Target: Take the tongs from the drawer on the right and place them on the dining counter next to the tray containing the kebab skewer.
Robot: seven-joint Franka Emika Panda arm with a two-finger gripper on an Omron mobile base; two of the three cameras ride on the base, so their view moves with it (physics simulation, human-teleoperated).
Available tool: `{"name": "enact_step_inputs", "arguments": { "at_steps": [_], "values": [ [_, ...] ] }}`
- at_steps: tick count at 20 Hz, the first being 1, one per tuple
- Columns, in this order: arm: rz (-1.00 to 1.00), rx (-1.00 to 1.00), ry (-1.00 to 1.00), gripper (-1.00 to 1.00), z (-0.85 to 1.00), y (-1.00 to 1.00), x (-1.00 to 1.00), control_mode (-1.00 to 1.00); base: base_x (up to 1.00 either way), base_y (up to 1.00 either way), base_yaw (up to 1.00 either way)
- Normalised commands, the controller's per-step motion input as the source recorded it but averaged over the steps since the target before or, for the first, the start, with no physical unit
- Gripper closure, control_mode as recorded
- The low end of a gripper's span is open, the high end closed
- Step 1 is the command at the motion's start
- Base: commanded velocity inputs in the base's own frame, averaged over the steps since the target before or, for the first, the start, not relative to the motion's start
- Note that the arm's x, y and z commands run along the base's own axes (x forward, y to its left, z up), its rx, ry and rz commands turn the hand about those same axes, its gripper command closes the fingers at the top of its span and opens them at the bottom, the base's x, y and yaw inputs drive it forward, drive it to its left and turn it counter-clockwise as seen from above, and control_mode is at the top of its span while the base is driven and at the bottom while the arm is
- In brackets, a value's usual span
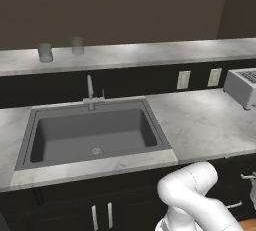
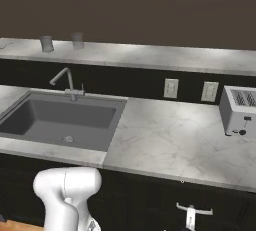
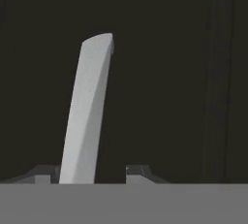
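Gripper [image 3: 87,172] fingertips flank a slim, silvery handle [image 3: 89,111] on the black drawer [image 3: 160,82].

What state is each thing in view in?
Sink: empty.
Faucet: off, no water running.
Toaster: slots empty.
Grey cups: upright.
Cabinet doors: shut.
Gripper: silvery strip between its tips; grip unclear.

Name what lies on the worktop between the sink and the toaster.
Nothing: in the right base view the marble worktop is bare between the sink and the toaster; two wall outlets sit behind.
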Motion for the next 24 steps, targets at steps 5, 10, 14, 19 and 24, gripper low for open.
{"name": "enact_step_inputs", "arguments": {
  "at_steps": [5, 10, 14, 19, 24],
  "values": [
    [0.00, -0.01, 0.00, 1.00, -0.37, -0.40, -0.64, -1.00, 0.00, 0.00, 0.00],
    [0.00, -0.01, 0.00, 1.00, -0.35, -0.43, -0.67, -1.00, 0.00, 0.00, 0.00],
    [0.00, -0.01, 0.00, 1.00, -0.34, -0.44, -0.69, -1.00, 0.00, 0.00, 0.00],
    [0.00, -0.01, 0.00, 1.00, -0.34, -0.44, -0.71, -1.00, 0.00, 0.00, 0.00],
    [-0.03, -0.03, 0.09, -1.00, -0.37, -0.25, -0.35, -1.00, 0.00, 0.00, 0.00]
  ]
}}
